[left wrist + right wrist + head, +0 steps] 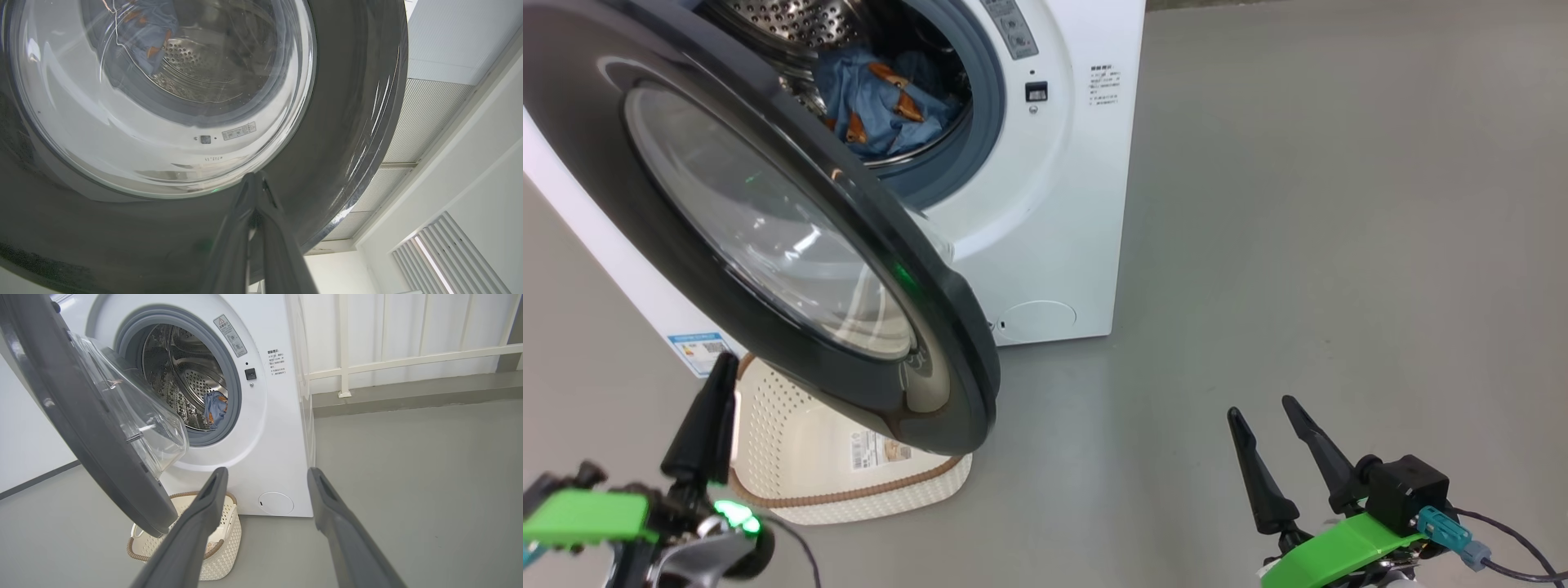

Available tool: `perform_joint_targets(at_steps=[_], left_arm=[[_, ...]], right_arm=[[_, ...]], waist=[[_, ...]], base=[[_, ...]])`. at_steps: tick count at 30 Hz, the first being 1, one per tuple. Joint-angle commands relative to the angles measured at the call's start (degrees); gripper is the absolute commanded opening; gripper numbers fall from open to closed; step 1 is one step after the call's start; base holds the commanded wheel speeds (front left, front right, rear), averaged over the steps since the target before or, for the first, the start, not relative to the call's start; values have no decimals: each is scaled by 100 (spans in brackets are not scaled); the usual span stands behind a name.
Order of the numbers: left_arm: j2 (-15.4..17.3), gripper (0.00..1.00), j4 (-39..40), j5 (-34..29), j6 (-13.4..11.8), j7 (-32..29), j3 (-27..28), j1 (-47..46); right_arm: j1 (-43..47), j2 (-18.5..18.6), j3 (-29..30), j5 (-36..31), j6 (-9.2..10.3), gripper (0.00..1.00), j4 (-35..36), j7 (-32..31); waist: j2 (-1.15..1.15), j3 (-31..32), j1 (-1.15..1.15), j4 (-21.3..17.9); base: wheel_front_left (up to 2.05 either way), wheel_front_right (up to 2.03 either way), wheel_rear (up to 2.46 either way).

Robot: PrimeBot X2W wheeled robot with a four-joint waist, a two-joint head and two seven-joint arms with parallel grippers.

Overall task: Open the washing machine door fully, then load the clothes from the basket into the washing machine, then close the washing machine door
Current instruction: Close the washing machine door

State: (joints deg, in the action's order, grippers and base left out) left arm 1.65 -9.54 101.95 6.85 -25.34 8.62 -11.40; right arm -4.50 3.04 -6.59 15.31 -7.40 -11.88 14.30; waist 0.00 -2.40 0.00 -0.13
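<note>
No wording legible. Grey warning-triangle sticker (230,335), small print block (277,361): washing machine (282,449) front, beside opening. Blue label (697,351): front's lower corner. Paper label (876,450): basket (768,425) floor. Sticker (239,131): washing machine door (347,122) glass.

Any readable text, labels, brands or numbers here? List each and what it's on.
Nothing can be quoted; all of it is too small or blurred.
Grey sticker with a warning triangle, beside the washing machine opening: unreadable.
Black print block on its white front: unreadable.
Blue label low on the machine: unreadable.
Paper label on the basket floor: unreadable.
Small sticker on the washing machine door glass: unreadable.
</note>
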Motion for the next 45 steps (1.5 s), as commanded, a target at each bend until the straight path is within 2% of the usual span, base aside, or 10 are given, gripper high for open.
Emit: perform_joint_targets(at_steps=[1, 14, 16, 17, 18, 22, 34, 40, 45], left_arm=[[123, 0, 231, -1, 63, 81, 219, 40], [123, 2, 660, 77, 63, 554, 268, 687], [123, 35, 708, 70, 64, 655, 275, 733], [123, 89, 722, 43, 64, 712, 283, 749], [123, 100, 739, 15, 64, 727, 279, 758], [123, 100, 764, -126, 64, 867, 321, 767], [236, 100, 1168, -1556, 64, 1547, 265, 677], [702, 100, 1320, -2519, 64, 2431, -267, 700], [1339, 100, 1148, -3372, 64, 3488, -968, 748]], right_arm=[[5, -16, -131, 82, -9, 100, 153, 70], [20, -16, -159, 160, -9, 100, 228, 70], [20, -16, -156, 162, -9, 100, 230, 70], [19, -16, -157, 163, -9, 100, 234, 70], [19, -16, -157, 162, -9, 100, 241, 70], [22, -16, -149, 162, -9, 100, 263, 70], [-4, -16, -141, 149, -9, 100, 294, 70], [-16, -16, -134, 142, -9, 100, 311, 70], [-20, -16, -136, 140, -9, 100, 314, 70]], waist=[[0, 35, 0, 1], [0, 115, 0, -11], [0, 121, 0, -8], [0, 121, 0, -8], [0, 121, 0, -8], [0, 122, 0, 0], [0, 86, 0, 6], [0, 49, 0, 10], [0, 54, 0, 9]], base=[[0, 0, 0], [0, 0, 0], [0, 0, 0], [0, 0, 0], [0, 0, 0], [0, 0, 0], [0, 0, 0], [0, 0, 0], [0, 0, 0]])
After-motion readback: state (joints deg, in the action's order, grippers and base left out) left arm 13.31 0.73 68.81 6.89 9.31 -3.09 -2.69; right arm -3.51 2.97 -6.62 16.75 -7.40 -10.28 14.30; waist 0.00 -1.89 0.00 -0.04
